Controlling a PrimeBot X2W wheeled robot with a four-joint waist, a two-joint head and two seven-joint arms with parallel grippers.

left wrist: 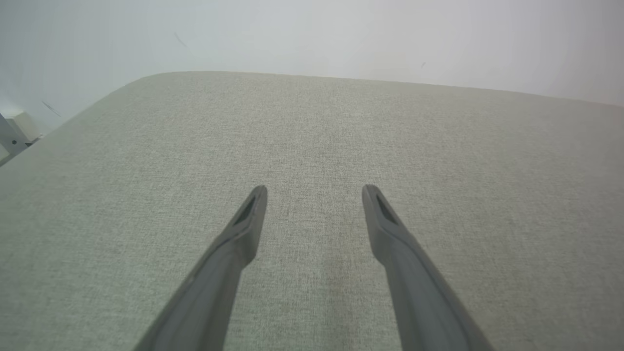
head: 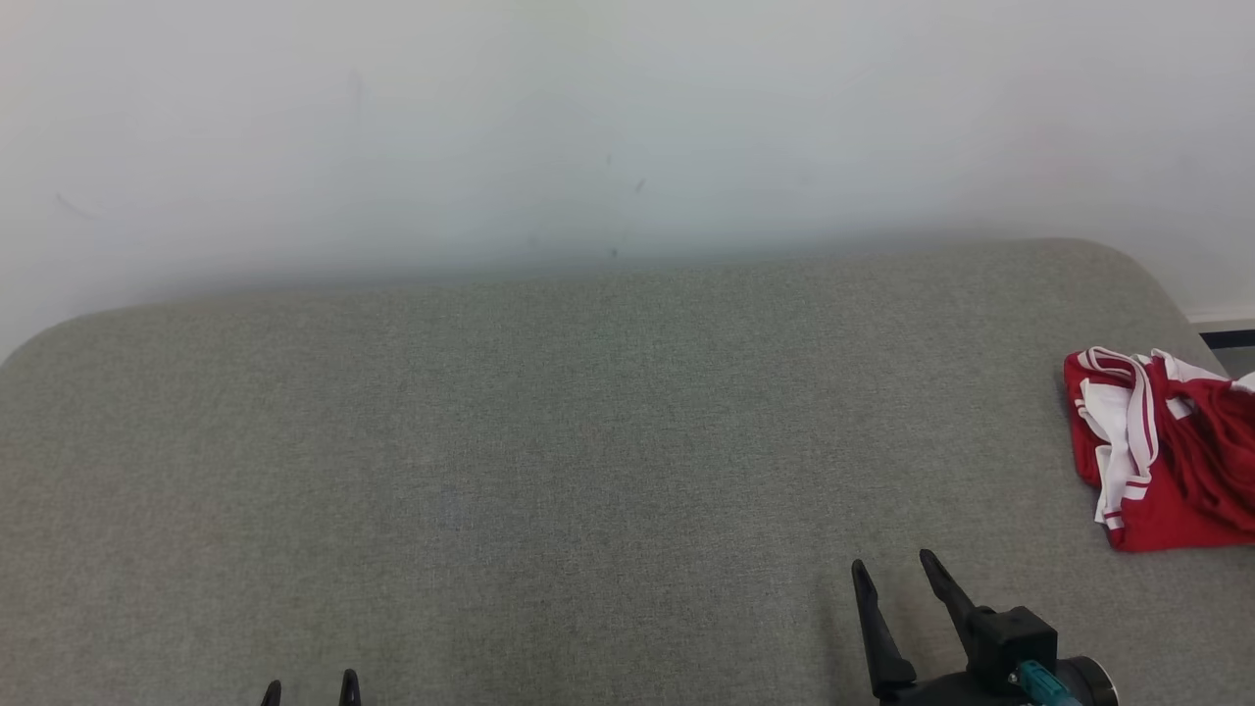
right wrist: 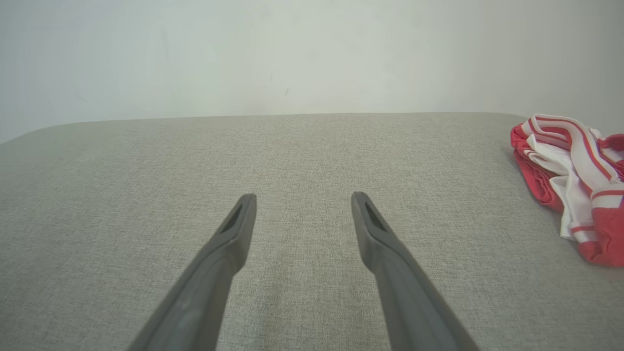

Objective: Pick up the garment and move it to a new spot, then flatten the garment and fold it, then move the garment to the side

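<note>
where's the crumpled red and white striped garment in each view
head view: crumpled red and white striped garment at the right edge, mid-height, up and right of the right gripper.
right wrist view: far right, cut by the edge.
left wrist view: left gripper over bare grey fabric cushion.
shared landmark: the cushion's far edge against the pale wall.

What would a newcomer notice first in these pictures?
The red and white garment lies crumpled at the far right edge of the grey fabric surface, a bright patch against the plain cloth. The right gripper stands open at the lower right of the head view, near the garment but apart from it. The left gripper, also open and holding nothing, peeks in at the bottom left.
</note>
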